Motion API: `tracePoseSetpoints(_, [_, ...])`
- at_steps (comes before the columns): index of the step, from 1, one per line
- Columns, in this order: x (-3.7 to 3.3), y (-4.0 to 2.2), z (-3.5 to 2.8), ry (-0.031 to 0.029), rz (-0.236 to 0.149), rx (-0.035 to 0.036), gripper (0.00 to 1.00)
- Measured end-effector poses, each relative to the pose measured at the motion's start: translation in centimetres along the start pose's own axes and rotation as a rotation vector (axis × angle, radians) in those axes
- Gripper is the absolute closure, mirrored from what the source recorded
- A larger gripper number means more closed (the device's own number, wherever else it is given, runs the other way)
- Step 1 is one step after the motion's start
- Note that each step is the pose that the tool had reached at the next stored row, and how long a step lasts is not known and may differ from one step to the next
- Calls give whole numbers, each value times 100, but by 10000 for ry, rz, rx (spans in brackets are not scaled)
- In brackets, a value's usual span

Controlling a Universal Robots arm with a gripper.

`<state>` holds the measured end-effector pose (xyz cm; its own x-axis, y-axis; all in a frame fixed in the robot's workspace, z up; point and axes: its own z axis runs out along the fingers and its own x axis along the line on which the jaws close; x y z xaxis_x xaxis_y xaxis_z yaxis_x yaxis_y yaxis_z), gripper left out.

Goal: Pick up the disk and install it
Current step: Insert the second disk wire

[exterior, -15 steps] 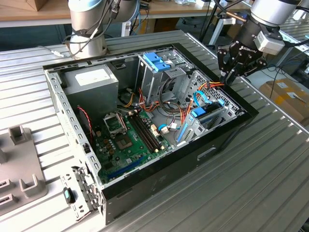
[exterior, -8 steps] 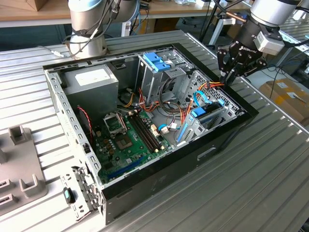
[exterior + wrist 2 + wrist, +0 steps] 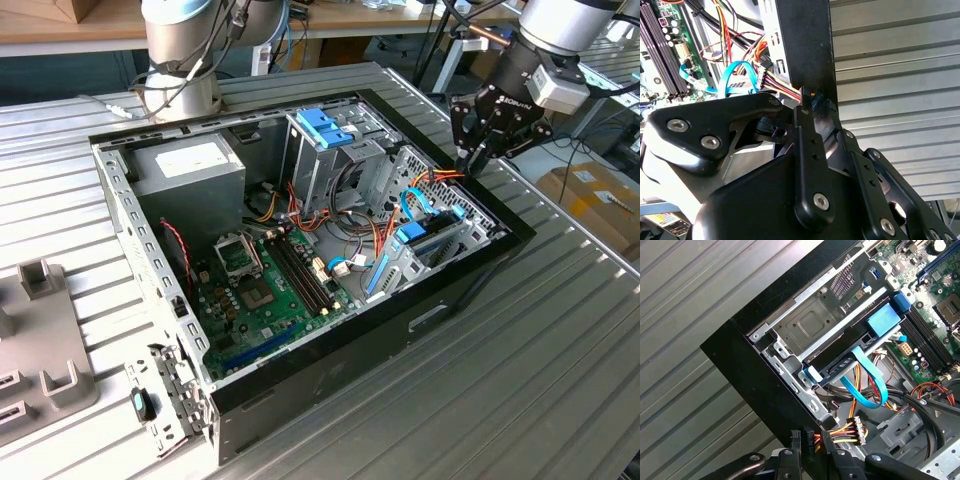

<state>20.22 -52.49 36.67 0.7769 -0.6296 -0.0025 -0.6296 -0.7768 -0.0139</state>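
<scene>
At upper right of the exterior view, my gripper [image 3: 478,158] hovers by the case rim [image 3: 505,215], fingers part open; the disk [image 3: 860,347] sits in its bay, seemingly installed.

Silver-grey arm [image 3: 560,25], black multi-link gripper [image 3: 478,150] with silver screw heads, black cabling.

A: what's everything sitting on?
B: ribbed grey metal table [image 3: 560,350]. Open black PC case [image 3: 330,370] mid-frame in the exterior view, grey plastic fixture [image 3: 40,350] at lower left, arm's base [image 3: 180,95] bolted at the top.
</scene>
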Motion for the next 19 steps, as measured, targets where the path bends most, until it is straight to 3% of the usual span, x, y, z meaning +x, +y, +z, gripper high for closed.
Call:
tracePoseSetpoints(1, [0, 0, 0, 0, 0, 0, 72])
tracePoseSetpoints(2, [1, -1, 0, 0, 0, 0, 79])
tracePoseSetpoints(8, [2, -1, 0, 1, 0, -1, 84])
tracePoseSetpoints(19, [4, -3, -4, 1, 0, -1, 84])
